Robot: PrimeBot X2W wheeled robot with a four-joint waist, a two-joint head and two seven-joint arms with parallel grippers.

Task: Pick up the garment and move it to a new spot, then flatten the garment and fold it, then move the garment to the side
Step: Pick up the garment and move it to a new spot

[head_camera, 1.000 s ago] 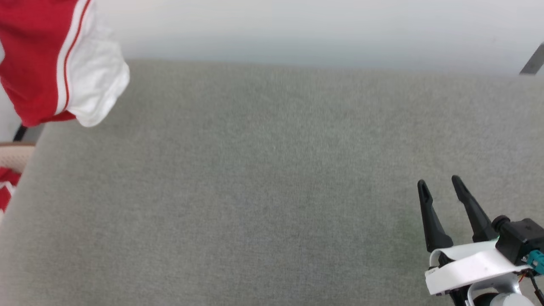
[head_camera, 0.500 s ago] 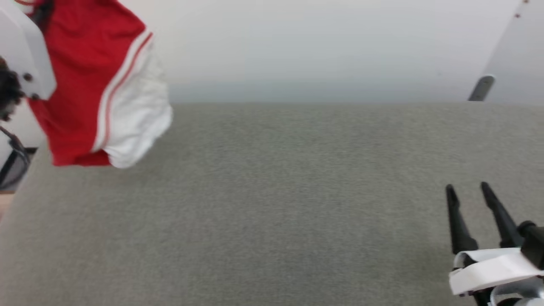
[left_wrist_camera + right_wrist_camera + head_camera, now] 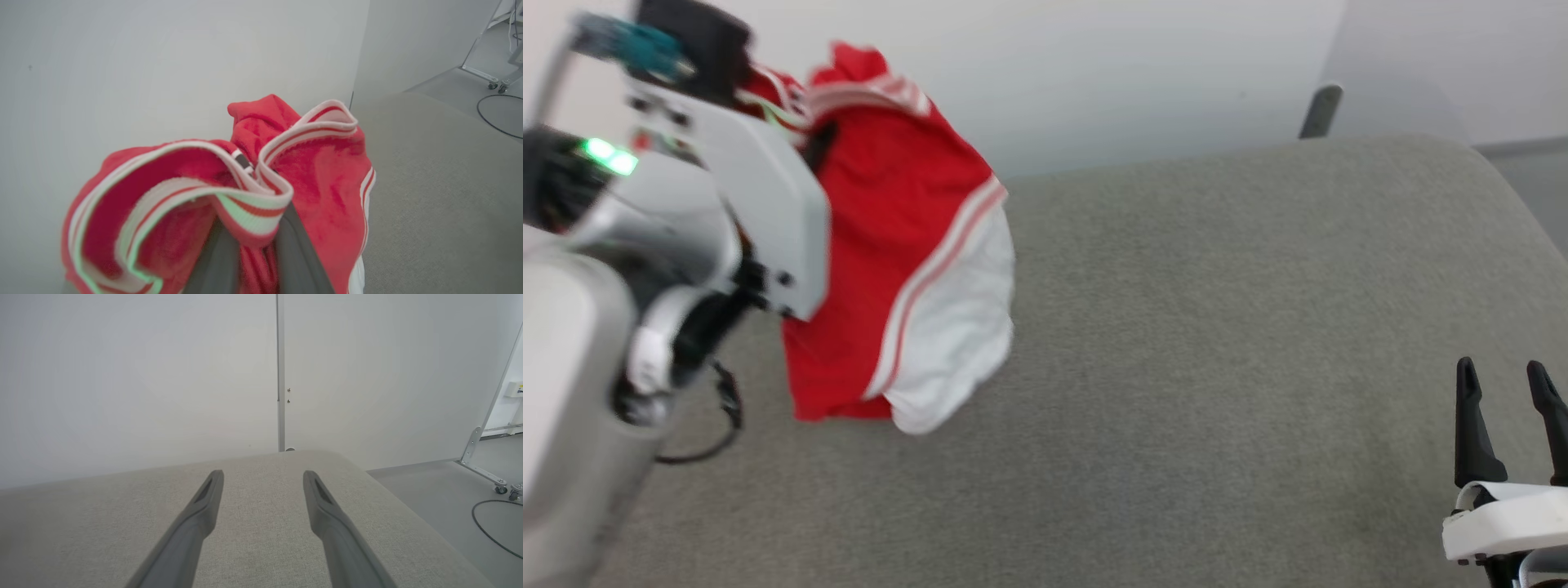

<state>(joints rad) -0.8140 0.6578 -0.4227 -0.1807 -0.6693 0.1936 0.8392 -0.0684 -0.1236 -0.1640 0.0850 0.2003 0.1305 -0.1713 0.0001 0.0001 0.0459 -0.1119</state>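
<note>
So the left claw (image 3: 255, 228) is pinched narrow on the striped collar of the shirt (image 3: 890, 269). The shirt hangs bunched, long axis straight down, over the far-left part of the grey surface (image 3: 1192, 351). Can't tell if the hem touches. The right claw (image 3: 1501, 371) sits wide and empty at the near right, well apart. I'd say the set-down is the left arm's job. Loads of bare room centre and right, wall (image 3: 1135, 65) close behind, rounded edge far right.

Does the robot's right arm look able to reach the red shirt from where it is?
Probably not yet. The right tool sits open, far across the grey cushion from the hanging red shirt. Only flat cushion lies between, so moving over should work.
</note>
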